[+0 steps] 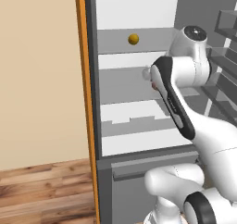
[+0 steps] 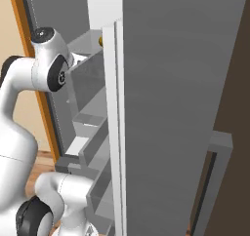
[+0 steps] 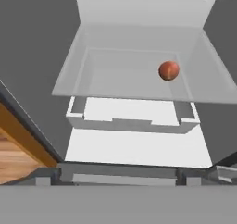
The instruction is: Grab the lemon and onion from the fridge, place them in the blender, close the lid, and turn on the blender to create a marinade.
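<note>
Inside the fridge (image 1: 139,79), I hover my gripper, fingers spread wide, aiming for the onion (image 3: 169,71).

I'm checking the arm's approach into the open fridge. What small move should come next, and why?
Probably ease the hand forward toward the reddish-orange ball on the glass shelf, likely the onion. In the hand view it lies ahead, apart from the hand. The lemon sits on a higher shelf of the fridge.

lemon (image 2: 100,41) mostly hidden behind fridge door (image 2: 171,108), door cut off by frame edges
</note>
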Robot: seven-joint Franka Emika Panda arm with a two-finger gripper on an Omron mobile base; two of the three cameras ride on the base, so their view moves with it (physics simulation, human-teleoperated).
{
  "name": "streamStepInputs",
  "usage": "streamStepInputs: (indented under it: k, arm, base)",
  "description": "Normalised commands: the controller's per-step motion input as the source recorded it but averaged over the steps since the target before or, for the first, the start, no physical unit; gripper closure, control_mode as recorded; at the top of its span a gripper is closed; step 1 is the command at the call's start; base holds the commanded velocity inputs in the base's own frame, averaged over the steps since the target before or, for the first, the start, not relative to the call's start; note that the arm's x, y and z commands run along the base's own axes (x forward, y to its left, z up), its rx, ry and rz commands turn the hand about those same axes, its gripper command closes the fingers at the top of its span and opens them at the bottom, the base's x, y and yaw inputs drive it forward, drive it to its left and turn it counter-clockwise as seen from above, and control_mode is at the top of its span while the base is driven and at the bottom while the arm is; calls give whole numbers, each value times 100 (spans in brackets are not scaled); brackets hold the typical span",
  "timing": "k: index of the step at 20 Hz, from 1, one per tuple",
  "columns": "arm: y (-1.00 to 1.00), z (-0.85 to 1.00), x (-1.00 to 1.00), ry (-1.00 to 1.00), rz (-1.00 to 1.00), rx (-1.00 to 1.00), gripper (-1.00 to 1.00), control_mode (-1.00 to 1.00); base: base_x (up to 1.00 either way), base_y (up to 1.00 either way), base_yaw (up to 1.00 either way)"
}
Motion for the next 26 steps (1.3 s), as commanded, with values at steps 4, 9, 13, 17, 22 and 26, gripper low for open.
streamStepInputs:
  k: [4, 9, 13, 17, 22, 26]
  arm:
    - [34, 62, 52, -23, -11, 0, -100, -100]
    - [20, 67, 78, -9, -9, 1, -100, -100]
    - [2, 52, 99, 3, -4, 6, -100, -100]
    - [-9, 6, 86, 14, 0, 0, -100, -100]
    - [-3, -3, 24, 3, 0, 0, -100, -100]
    - [-5, -17, 61, 3, 0, 0, -100, -100]
  base:
    - [0, 0, 0]
    - [0, 0, 0]
    - [0, 0, 0]
    - [0, 0, 0]
    - [0, 0, 0]
    - [0, 0, 0]
